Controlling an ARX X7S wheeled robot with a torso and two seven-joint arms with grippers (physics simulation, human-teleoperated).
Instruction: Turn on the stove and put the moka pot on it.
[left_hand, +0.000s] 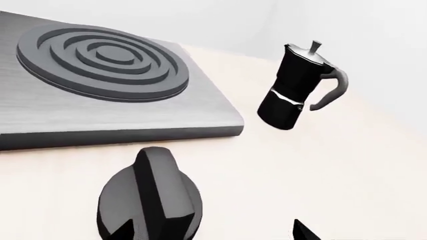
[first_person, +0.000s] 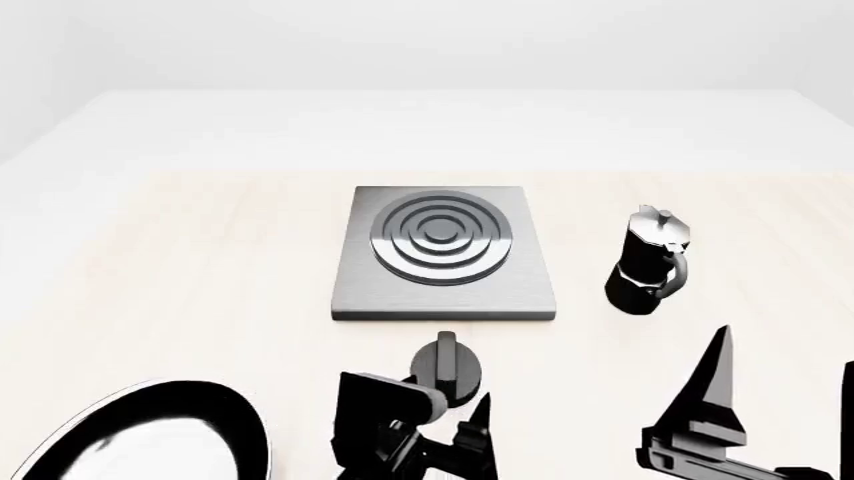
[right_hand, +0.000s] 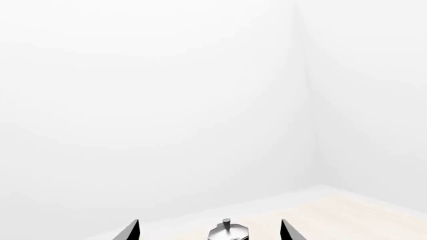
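Pale wooden worktop (first_person: 200, 260) carries the square grey metal stove (first_person: 443, 255). Left gripper (first_person: 461, 425), spread, nears its round black knob (first_person: 449, 367): next, clasp and twist. Right gripper (first_person: 721, 400) waits spread.

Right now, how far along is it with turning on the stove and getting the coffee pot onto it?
Nothing looks finished. The coffee pot stands on the table to the right of the stove, apart from it, and the burner is bare. In hand: the left gripper is close to the knob, though I can't tell if it's touching. The right gripper is open, lined up with the pot's lid. Turning, lifting and placing remain.
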